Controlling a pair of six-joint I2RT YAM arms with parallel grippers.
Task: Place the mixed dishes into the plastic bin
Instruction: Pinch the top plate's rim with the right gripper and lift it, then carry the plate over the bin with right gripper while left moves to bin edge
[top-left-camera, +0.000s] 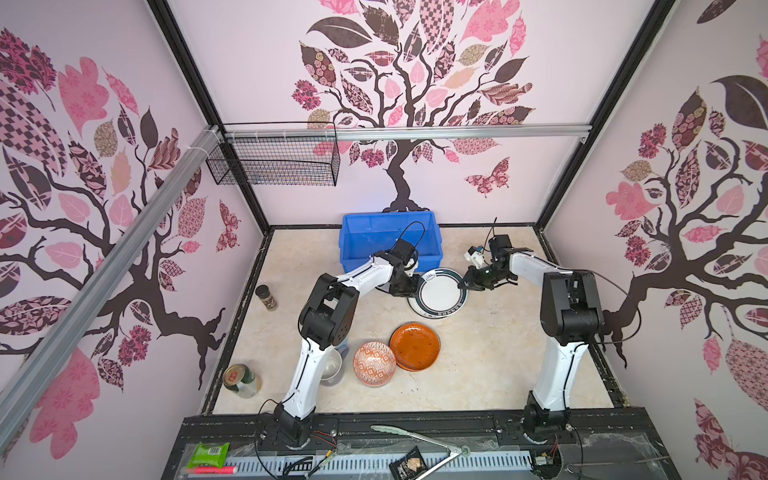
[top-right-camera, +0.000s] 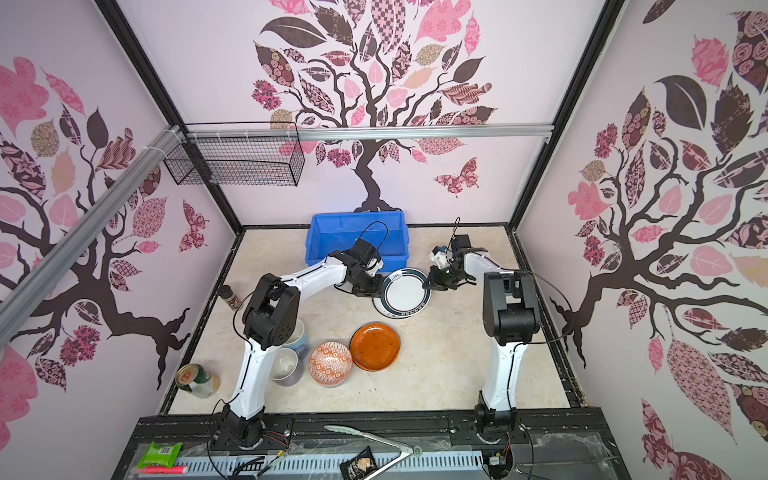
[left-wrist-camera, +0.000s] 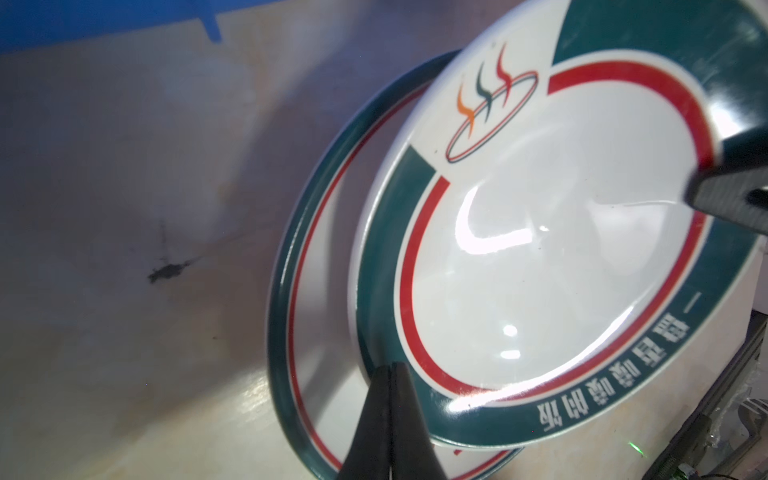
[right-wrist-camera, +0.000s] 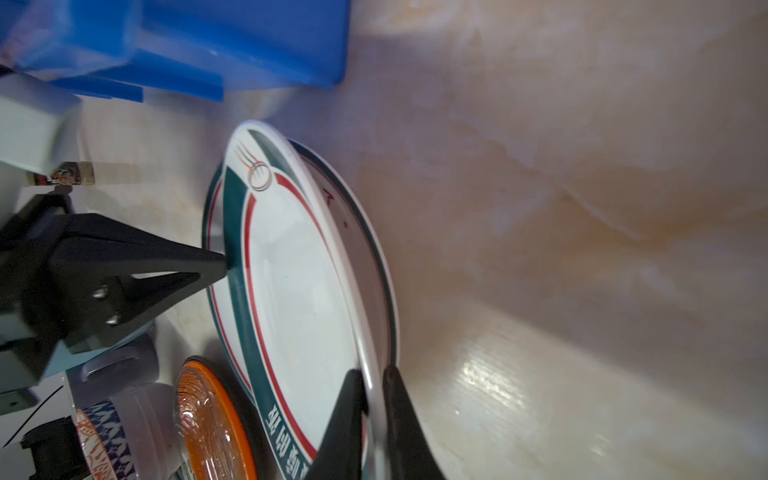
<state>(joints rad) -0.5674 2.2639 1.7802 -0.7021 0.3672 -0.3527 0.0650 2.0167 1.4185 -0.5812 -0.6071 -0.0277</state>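
Nearest, the bowl (top-left-camera: 374, 362) and orange plate (top-left-camera: 414, 346) rest on the surface (top-left-camera: 478, 374). Mid-surface, the closed left claw (top-left-camera: 415, 286) touches and the right claw (top-left-camera: 462, 286) clamps an edge of the tilted green plate (top-left-camera: 441, 291), above its twin (left-wrist-camera: 282, 266). Just behind stands the bin (top-left-camera: 365, 232).

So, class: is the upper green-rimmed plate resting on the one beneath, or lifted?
Lifted: a gap separates the upper plate from the lower plate; only the right gripper pinches its rim.
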